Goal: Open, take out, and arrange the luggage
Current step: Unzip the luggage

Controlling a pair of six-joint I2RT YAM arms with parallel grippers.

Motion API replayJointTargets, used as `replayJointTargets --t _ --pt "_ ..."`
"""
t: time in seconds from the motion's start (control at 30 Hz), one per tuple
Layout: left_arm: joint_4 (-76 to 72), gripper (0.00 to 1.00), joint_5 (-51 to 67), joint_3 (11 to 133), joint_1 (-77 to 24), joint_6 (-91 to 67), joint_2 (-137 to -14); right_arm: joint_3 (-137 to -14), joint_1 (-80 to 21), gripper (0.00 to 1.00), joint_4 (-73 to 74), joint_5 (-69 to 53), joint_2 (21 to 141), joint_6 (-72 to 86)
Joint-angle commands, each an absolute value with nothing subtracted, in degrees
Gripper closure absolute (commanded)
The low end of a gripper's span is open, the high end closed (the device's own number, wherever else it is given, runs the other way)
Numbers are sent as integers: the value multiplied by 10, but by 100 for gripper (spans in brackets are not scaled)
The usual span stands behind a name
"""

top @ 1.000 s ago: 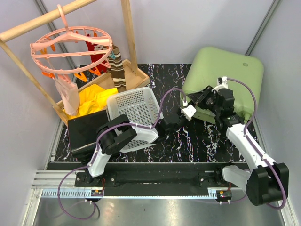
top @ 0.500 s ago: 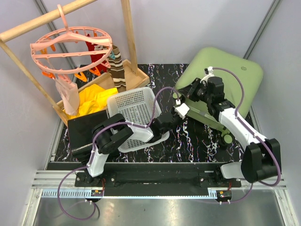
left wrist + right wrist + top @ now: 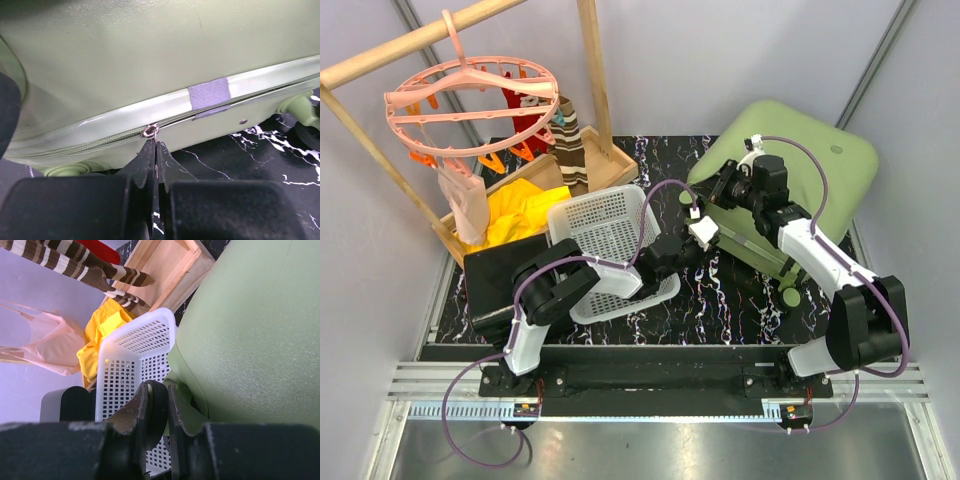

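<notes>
The suitcase (image 3: 810,150), a big light-green hard shell with rounded corners, sits at the right rear of the black marbled table (image 3: 740,290), close to the right wall. It is tilted, its broad smooth side facing up and toward the left. Its lid is down and its zip (image 3: 90,144) runs along the lower long side, just above the tabletop.

The left gripper (image 3: 700,232) reaches across from the left to that lower side. In the left wrist view its fingers are pressed tight together, and their tips (image 3: 150,147) touch the small metal ring (image 3: 149,131) of the zip pull. Whether the pull itself is pinched between them I cannot tell. A short purple strap (image 3: 210,93) crosses the seam just right of the ring.

The right gripper (image 3: 725,188) is at the suitcase's left edge, higher up. In its own view the fingers are clamped on a narrow dark piece (image 3: 157,407) at the shell's rim. What that piece is I cannot tell.

A white perforated basket (image 3: 605,225) lies just left of the suitcase, with a black case (image 3: 495,270) further left. Behind them a wooden rack (image 3: 592,70) carries a pink round hanger (image 3: 470,100), a striped cloth (image 3: 568,140) and a yellow cloth (image 3: 515,215).
</notes>
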State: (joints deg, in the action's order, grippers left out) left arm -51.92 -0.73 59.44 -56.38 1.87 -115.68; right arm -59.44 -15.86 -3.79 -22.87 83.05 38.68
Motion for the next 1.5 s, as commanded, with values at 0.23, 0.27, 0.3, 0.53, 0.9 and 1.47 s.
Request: replayJointTargets --t 0.23,0.27,0.3,0.53,0.9,1.47 --pt "-530 100 77 628 -598 -26 -1140 -549 -158 59 77 -168 748 326" --pt "-530 100 76 629 -599 -28 -1141 -548 -157 57 87 -159 736 319" --pt "-530 100 76 633 -601 -30 -1141 -548 -156 52 104 -150 714 316" --pt "-532 100 62 635 -605 -44 -1146 -542 -145 32 186 -90 641 294" --pt "-534 100 69 637 -613 -54 -1147 -594 -145 14 411 52 508 249" --pt "-533 100 71 652 -642 -62 -1155 -685 -144 0 634 307 500 271"
